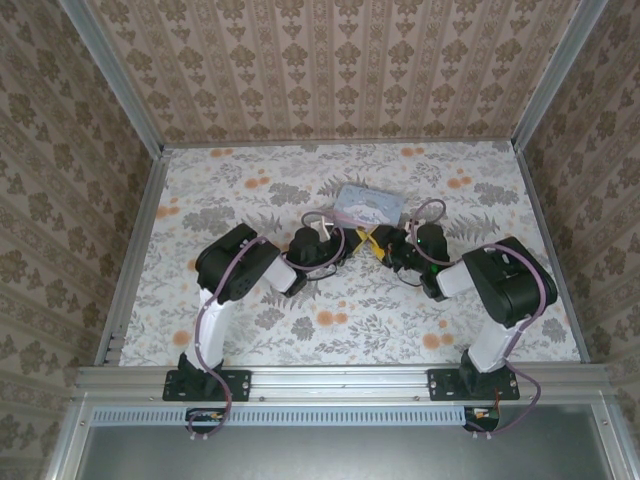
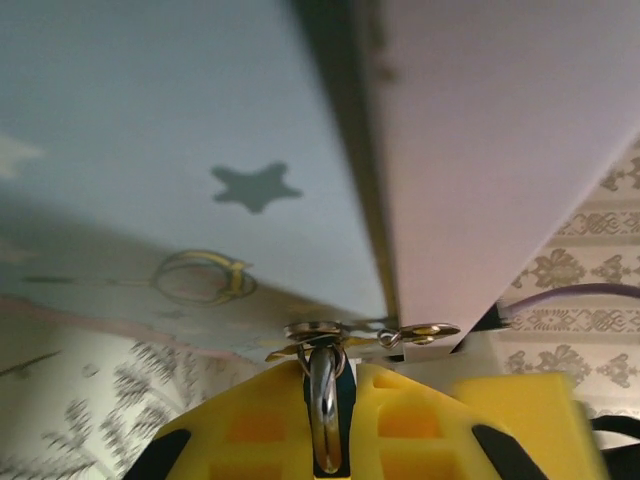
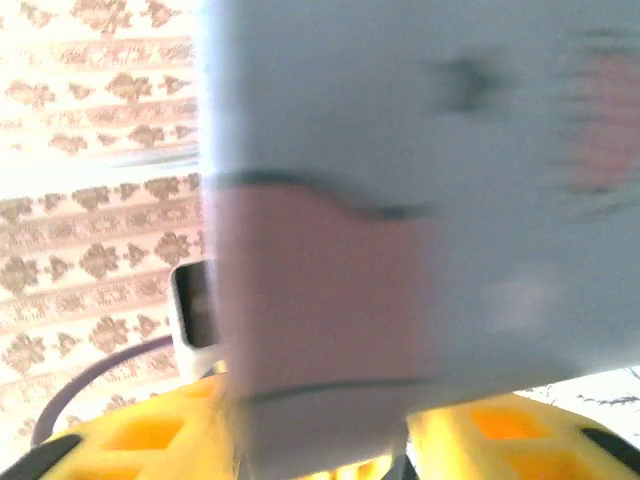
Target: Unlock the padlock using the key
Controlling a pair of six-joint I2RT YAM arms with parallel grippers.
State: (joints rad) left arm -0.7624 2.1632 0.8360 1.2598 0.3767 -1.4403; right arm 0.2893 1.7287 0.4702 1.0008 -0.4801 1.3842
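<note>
the left gripper point(image 2: 328, 388) is closed on the padlock point(image 2: 323, 420), whose silvery shackle stands upright between the yellow fingers point(image 2: 250, 425), touching the clasp on the underside of the pale blue tin point(image 2: 150, 150). the right gripper point(image 3: 325, 445) sits close against the tin, blurred; i cannot tell its finger state.

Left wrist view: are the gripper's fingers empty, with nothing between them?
No, a silver metal loop sits in the narrow gap between the left gripper's yellow fingers.
</note>
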